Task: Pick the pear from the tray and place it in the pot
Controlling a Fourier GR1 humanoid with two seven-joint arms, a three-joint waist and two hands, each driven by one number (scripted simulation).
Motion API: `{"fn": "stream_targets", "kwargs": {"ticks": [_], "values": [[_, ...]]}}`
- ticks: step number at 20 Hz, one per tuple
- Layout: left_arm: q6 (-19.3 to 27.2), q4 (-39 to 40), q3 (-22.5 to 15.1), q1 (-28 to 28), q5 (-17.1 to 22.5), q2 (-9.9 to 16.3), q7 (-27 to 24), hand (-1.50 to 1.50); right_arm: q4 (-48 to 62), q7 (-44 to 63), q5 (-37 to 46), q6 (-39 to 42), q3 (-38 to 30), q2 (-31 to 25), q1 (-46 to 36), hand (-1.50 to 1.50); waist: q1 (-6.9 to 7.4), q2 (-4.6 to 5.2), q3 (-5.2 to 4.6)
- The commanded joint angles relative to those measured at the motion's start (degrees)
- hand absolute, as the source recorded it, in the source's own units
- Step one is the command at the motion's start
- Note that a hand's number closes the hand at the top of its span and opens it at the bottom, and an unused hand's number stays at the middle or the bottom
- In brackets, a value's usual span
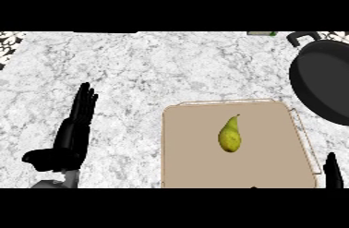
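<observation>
Lying on the tray (191, 167) — pear (230, 135) stem pointing away, slightly right.

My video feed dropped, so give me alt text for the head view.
A yellow-green pear lies on a tan tray, untouched. The black pot sits at the upper right. The left hand rests open at left; the right hand barely shows at the lower right.
</observation>
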Motion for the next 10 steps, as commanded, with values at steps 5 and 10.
{"fn": "stream_targets", "kwargs": {"ticks": [5,10], "values": [[-0.88,1.71,-0.85,-0.73,-1.14,-0.99,-1.78,0.00,-6.38,31.29,15.42,17.27,4.57,-1.50,-4.64,-1.50,1.28,0.24,0.08],[-1.35,0.60,1.26,0.17,-0.53,-0.29,-0.88,0.00,-3.89,47.53,22.33,26.63,7.01,4.87,-19.76,-1.50,0.84,-0.32,0.34]]}}
